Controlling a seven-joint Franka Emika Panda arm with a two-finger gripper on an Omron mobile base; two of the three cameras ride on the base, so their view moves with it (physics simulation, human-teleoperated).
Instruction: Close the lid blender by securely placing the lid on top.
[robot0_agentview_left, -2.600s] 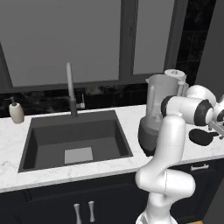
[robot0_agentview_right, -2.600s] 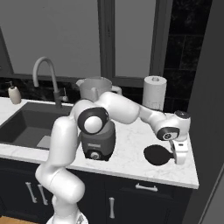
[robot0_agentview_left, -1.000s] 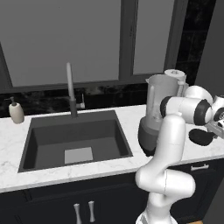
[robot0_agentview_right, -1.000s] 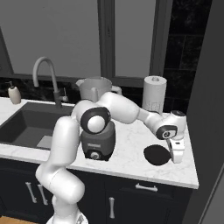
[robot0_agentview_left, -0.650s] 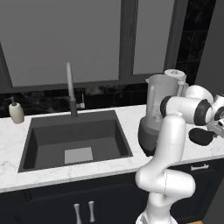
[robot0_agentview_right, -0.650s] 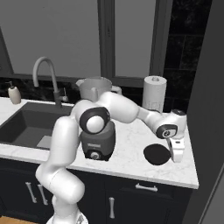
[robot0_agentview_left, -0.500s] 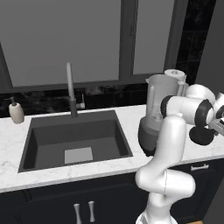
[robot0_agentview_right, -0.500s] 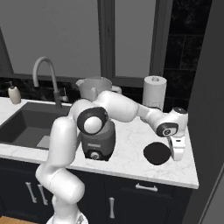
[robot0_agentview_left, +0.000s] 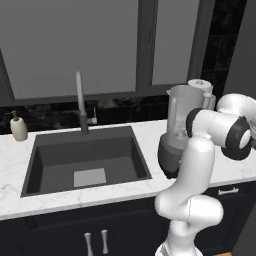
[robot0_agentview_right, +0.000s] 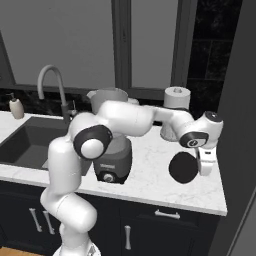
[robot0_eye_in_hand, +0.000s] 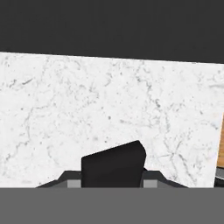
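Note:
The blender stands on the counter right of the sink, a clear greyish jar (robot0_agentview_left: 183, 116) with an uncovered mouth on a dark round base (robot0_agentview_right: 113, 161). The lid (robot0_agentview_right: 183, 167), a black round disc, hangs on edge just above the white counter, right of the blender. My gripper (robot0_agentview_right: 196, 167) is shut on the lid's handle, on the disc's right. In the hand view the lid (robot0_eye_in_hand: 113, 167) shows as a dark block between my gripper (robot0_eye_in_hand: 113, 177) tips, with marble counter beyond. In the left base view the arm hides the hand and part of the disc.
A white round-topped cylinder (robot0_agentview_right: 176, 107) stands behind the lid by the back wall. The dark sink (robot0_agentview_left: 85, 161) with a tall faucet (robot0_agentview_left: 80, 103) lies left of the blender. A beige soap bottle (robot0_agentview_left: 19, 129) sits far left. The counter's right end (robot0_agentview_right: 217, 192) is close to the hand.
The hand has risen slightly with the lid, lifting it off the counter and standing it more upright. The blender has not moved.

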